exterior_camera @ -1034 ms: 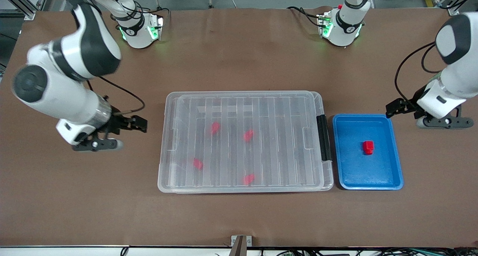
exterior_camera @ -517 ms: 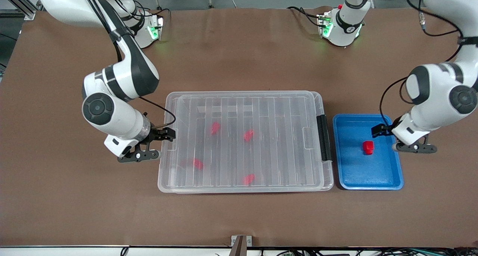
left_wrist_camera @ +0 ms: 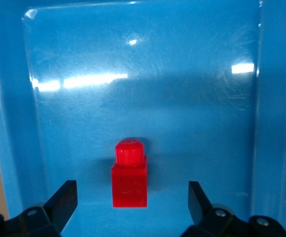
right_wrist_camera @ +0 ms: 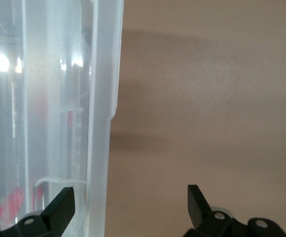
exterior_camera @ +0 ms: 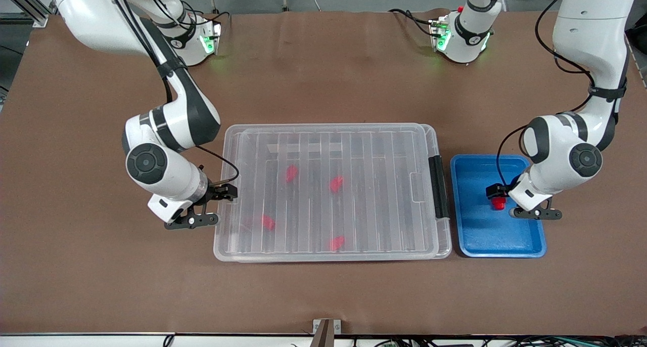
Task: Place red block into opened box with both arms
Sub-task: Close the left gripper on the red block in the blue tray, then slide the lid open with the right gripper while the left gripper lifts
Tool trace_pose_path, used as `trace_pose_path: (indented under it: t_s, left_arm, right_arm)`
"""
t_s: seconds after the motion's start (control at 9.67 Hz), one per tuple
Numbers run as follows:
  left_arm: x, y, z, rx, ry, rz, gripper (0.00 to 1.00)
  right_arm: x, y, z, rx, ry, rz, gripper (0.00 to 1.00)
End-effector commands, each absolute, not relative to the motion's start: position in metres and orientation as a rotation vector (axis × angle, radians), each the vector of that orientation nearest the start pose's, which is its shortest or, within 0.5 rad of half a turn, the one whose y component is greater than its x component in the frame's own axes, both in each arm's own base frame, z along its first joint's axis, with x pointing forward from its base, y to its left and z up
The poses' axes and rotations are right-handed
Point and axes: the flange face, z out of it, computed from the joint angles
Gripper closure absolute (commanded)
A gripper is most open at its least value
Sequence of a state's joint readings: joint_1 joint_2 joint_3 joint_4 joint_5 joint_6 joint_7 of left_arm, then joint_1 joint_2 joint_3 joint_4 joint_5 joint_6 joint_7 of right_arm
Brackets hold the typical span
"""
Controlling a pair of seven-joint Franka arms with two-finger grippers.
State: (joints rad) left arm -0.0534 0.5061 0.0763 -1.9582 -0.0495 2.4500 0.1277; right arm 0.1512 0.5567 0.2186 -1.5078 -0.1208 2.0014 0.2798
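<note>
lying flat, red block (left_wrist_camera: 129, 175) nub seemingly points away from the robot.

The red block (left_wrist_camera: 129, 174) lies in a blue tray (exterior_camera: 537, 246); the box (exterior_camera: 333, 253) is clear (ribbed lid, black latch (exterior_camera: 438, 186))

bright overhead light | glare on blue tray (left_wrist_camera: 148, 79) | sharp

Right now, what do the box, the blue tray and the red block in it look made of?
Box: clear, likely thin moulded plastic; red pieces show through its ribbed lid.
Blue tray: glossy hard plastic by the look; light glares and fine scratches on its floor.
Red block: opaque smooth plastic, seemingly moulded, slight sheen, round nub on one end.
</note>
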Motion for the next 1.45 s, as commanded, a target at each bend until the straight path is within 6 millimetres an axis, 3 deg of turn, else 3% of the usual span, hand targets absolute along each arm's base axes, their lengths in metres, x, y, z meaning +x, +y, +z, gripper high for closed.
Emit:
trace_pose_path:
  t_s: [0.0, 0.21, 0.41, 0.52, 0.62, 0.83, 0.93, 1.14, 1.24, 1.34]
  left_arm:
    - [0.616, 0.011, 0.179, -3.142, 0.061, 0.068, 0.06]
    - [0.613, 0.013, 0.174, -3.140, 0.054, 0.075, 0.11]
    - [0.612, 0.014, 0.173, -3.140, 0.052, 0.080, 0.28]
    - [0.611, 0.014, 0.171, -3.140, 0.057, 0.085, 0.46]
    - [0.610, 0.015, 0.168, -3.139, 0.064, 0.094, 0.76]
    - [0.610, 0.015, 0.170, -3.136, 0.077, 0.102, 0.99]
    - [0.611, 0.016, 0.187, -3.137, 0.076, 0.100, 1.00]
    - [0.616, 0.012, 0.264, -3.150, 0.057, 0.031, 1.00]
    - [0.619, 0.004, 0.299, -3.156, 0.077, -0.053, 1.00]
    - [0.619, -0.022, 0.321, -3.170, 0.122, -0.106, 1.00]
  right_arm:
    - [0.665, 0.210, 0.339, -3.189, -0.170, 0.045, 0.00]
    - [0.669, 0.187, 0.338, -3.199, -0.145, 0.076, 0.00]
    - [0.673, 0.162, 0.342, -3.201, -0.175, 0.103, 0.00]
    - [0.675, 0.140, 0.345, -3.202, -0.209, 0.132, 0.00]
    - [0.677, 0.120, 0.350, -3.202, -0.238, 0.143, 0.00]
    - [0.680, 0.080, 0.358, -3.193, -0.309, 0.177, 0.00]
    - [0.681, 0.061, 0.359, -3.187, -0.337, 0.196, 0.00]
    - [0.683, 0.017, 0.367, -3.201, -0.427, 0.204, 0.00]
    - [0.684, 0.002, 0.369, -3.201, -0.478, 0.205, 0.00]
    - [0.685, -0.010, 0.370, -3.205, -0.494, 0.208, 0.00]
